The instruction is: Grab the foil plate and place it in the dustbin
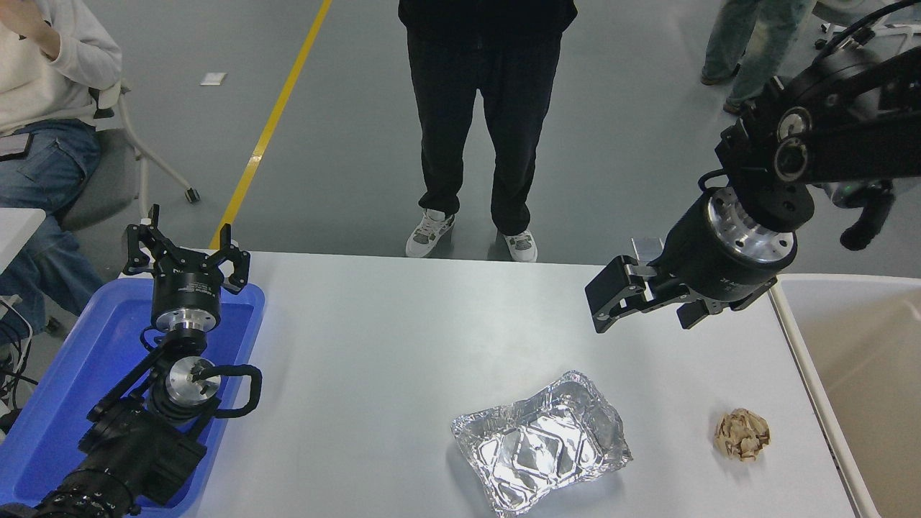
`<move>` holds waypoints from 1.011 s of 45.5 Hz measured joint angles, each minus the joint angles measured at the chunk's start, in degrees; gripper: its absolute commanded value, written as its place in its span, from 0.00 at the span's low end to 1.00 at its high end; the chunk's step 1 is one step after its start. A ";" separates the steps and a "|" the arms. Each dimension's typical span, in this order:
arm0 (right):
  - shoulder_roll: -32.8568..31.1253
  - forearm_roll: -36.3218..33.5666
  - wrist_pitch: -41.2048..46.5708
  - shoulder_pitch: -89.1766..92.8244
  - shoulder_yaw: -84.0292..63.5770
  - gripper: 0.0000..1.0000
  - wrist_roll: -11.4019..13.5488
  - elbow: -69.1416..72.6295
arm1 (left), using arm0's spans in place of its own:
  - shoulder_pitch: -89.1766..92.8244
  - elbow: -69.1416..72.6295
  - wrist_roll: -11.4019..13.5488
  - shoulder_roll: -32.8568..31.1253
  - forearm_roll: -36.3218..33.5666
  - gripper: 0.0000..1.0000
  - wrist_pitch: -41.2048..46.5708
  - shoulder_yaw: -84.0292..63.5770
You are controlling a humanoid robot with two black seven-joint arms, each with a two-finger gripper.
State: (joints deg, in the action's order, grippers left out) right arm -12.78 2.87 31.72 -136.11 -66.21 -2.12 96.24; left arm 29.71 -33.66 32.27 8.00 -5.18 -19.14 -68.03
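Observation:
The foil plate (540,444), a shiny, wrinkled silver tray, lies on the white table (403,331) near its front edge, right of centre. My right gripper (642,311) hangs in the air above and behind the plate, well apart from it, open and holding nothing. The dustbin (856,345), beige with a pale rim, stands against the table's right end, partly cut off by the picture edge. My left gripper (185,248) is parked open over the blue tray at the lower left.
A small crumpled tan paper ball (742,434) lies right of the foil plate, near the bin. A shallow blue tray (65,374) sits at the table's left end. A person (483,122) stands at the far side; another sits at the upper left.

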 measured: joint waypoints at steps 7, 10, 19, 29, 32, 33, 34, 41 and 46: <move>0.15 0.19 -2.99 3.21 0.81 1.00 0.00 -0.76 | 0.00 0.00 0.00 0.00 0.00 0.99 -0.01 0.00; 0.23 0.32 -4.77 5.05 1.33 1.00 -0.01 -1.00 | 0.00 0.00 -0.01 0.00 0.00 0.99 -0.01 0.00; 0.37 1.20 -10.30 11.15 3.08 1.00 0.03 -2.44 | 0.00 0.00 -0.01 0.00 0.00 0.99 -0.01 0.00; 0.40 3.22 -15.65 17.77 4.50 1.00 0.03 -4.51 | 0.00 0.00 -0.03 0.00 0.00 0.99 -0.01 0.00; 0.45 4.13 -17.41 20.23 4.94 1.00 0.01 -5.28 | 0.00 0.00 -0.03 0.00 0.00 0.99 -0.01 0.00; 0.46 4.36 -17.84 20.94 5.05 1.00 -0.04 -5.50 | 0.00 0.00 -0.03 0.00 0.00 0.99 -0.01 0.00; 0.46 4.64 -18.27 21.65 5.14 1.00 -0.08 -5.73 | 0.00 0.00 -0.03 0.00 0.00 0.99 -0.01 0.00; 0.44 7.27 -21.70 27.87 5.74 1.00 -0.46 -7.89 | 0.00 0.00 -0.03 0.00 0.00 0.99 -0.01 0.00; 0.41 9.42 -24.18 31.96 5.99 1.00 -0.61 -9.01 | 0.00 0.00 -0.03 0.00 0.00 0.99 -0.01 0.00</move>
State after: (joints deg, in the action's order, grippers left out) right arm -12.37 12.28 7.54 -104.15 -60.22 -2.74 87.23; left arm 29.71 -33.66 32.25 8.00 -5.18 -19.15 -68.03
